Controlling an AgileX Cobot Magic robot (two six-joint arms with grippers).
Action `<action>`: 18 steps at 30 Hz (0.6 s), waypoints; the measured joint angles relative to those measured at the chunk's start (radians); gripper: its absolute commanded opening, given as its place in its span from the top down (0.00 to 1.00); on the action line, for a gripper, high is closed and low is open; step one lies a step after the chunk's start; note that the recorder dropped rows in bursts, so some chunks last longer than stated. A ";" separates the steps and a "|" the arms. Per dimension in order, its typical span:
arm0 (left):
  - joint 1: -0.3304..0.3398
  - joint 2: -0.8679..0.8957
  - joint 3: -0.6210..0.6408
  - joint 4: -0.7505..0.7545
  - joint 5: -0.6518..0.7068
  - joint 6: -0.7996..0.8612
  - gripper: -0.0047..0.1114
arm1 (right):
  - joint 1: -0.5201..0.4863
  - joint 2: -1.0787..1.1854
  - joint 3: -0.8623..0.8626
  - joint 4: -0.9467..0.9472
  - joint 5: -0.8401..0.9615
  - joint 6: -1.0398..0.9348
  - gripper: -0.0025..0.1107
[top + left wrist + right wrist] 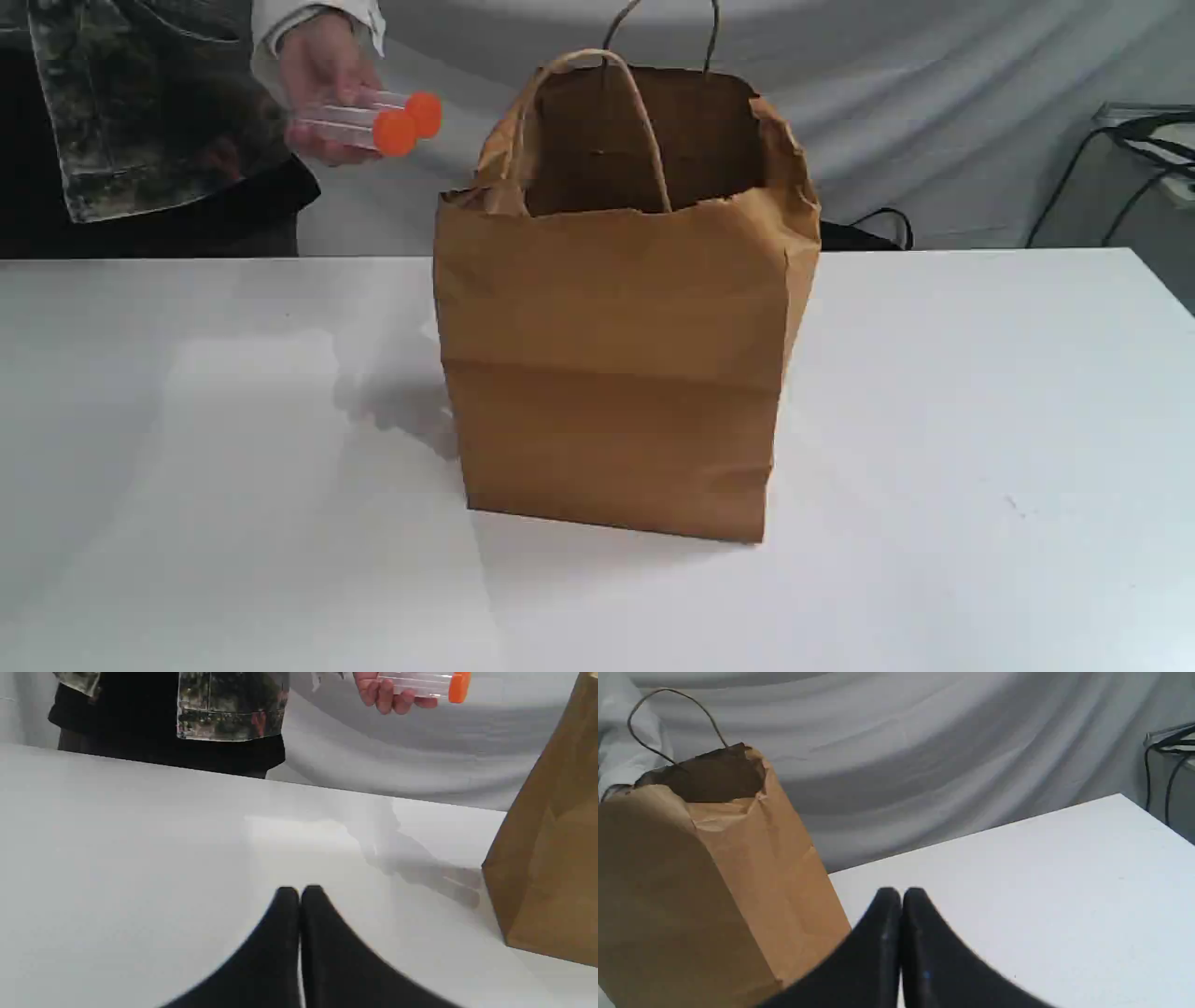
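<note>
A brown paper bag (616, 355) with twisted handles stands upright and open in the middle of the white table (980, 448). A person's hand (317, 65) at the back left holds two clear tubes with orange caps (373, 121) above the table, left of the bag's mouth. The tubes (420, 682) also show in the left wrist view beside the bag (551, 858). My left gripper (300, 890) is shut with nothing in it, over bare table left of the bag. My right gripper (901, 891) is shut and empty, just right of the bag (714, 882). Neither gripper shows in the exterior view.
The person in a dark patterned jacket (121, 112) stands behind the table's back left edge. Grey cloth (934, 112) hangs behind. Black cables (1130, 159) and a grey unit sit off the table's back right corner.
</note>
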 measured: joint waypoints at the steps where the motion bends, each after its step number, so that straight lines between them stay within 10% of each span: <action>1: 0.000 0.000 0.000 0.003 0.000 0.002 0.96 | 0.000 0.000 0.000 0.006 0.003 0.000 0.98; 14: 0.000 0.000 0.000 0.338 -0.038 0.068 0.96 | 0.000 0.000 0.000 0.055 0.013 0.004 0.98; 18: 0.000 0.000 0.000 0.257 -0.260 -0.026 0.96 | 0.000 0.000 0.000 0.065 0.019 0.004 0.98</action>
